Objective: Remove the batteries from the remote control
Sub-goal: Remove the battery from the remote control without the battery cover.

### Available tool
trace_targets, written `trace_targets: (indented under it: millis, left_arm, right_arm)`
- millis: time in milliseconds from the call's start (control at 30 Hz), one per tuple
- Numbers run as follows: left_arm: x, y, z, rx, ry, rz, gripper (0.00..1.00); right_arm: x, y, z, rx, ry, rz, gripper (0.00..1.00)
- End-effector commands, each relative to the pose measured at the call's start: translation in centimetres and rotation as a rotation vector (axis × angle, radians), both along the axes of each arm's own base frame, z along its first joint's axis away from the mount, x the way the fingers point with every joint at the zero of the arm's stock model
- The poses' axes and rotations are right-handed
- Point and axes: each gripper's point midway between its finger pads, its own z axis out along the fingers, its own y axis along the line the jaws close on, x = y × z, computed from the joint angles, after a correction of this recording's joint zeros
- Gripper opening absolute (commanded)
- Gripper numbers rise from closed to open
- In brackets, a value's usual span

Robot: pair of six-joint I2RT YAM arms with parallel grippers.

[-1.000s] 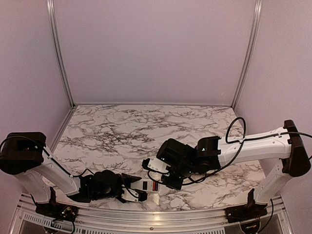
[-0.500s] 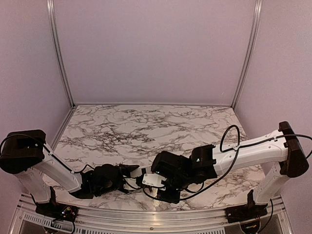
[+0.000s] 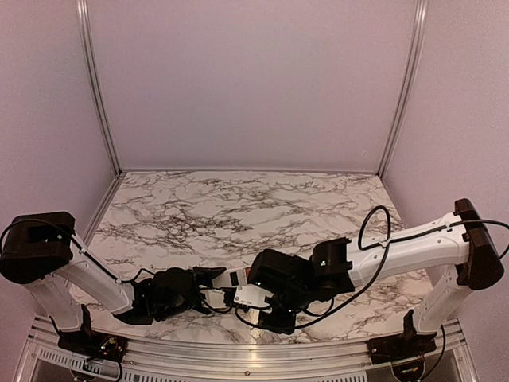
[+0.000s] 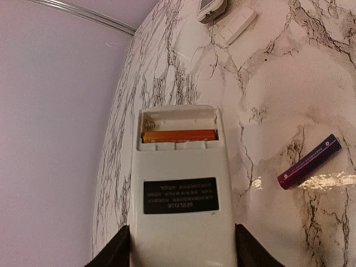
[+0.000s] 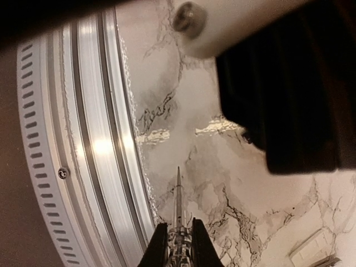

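Fig.: L and R wrist views plus top view, near edge of marble table [image 4: 267, 83].

(a) Left gripper [image 4: 181, 247]: its fingers [image 4: 118, 251] clamp the sides of the white remote control [image 4: 181, 167] at the 6 o'clock end, part-way closed to the body's width. The remote's long axis runs 6–12 o'clock in the L wrist view, back face up with its black label [image 4: 181, 196] showing. The battery bay is uncovered at the 12 o'clock end.

(b) Orange cell [image 4: 179, 135]: seated in the bay's nearer slot, axis 9–3 o'clock, i.e. crosswise to the remote. The slot beyond it looks vacant.

(c) Dark purple cell [image 4: 309, 161]: loose on the table at approx. 3 o'clock of the bay, apart from the remote, axis 8–2 o'clock, brighter end toward 8.

(d) White cover piece [image 4: 236, 25]: flat on the table toward 12–1 o'clock, well apart.

(e) Right gripper [image 5: 178, 236]: jaws nearly closed on a thin metal pick [image 5: 178, 192], tip toward 12 o'clock, beside the aluminium rail [image 5: 94, 150].
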Motion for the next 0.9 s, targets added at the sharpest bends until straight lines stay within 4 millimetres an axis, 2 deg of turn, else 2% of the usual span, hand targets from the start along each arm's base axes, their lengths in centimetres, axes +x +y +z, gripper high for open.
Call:
trace_targets:
  millis: [0, 400, 600, 733, 867]
  left_arm:
    - [0.3, -0.8, 1.7, -0.077, -0.01, 0.009, 0.0]
    - [-0.2, -1.1, 1.6, -0.074, 0.012, -0.024, 0.0]
    - [-0.4, -1.1, 1.8, -0.084, 0.016, -0.033, 0.0]
    - [-0.4, -1.1, 1.9, -0.087, 0.011, -0.035, 0.0]
    - [-0.4, -1.2, 1.8, -0.086, 0.014, -0.038, 0.0]
  right_arm:
    - [0.9, -0.4, 1.0, 0.02, -0.046, -0.039, 0.0]
    - [5.3, -0.9, 4.2, 0.146, -0.133, -0.216, 0.0]
    - [6.4, -1.0, 6.3, 0.238, -0.156, -0.27, 0.0]
    - [7.1, -1.8, 7.1, 0.284, -0.185, -0.318, 0.0]
    - [6.9, -2.2, 7.6, 0.345, -0.18, -0.337, 0.0]
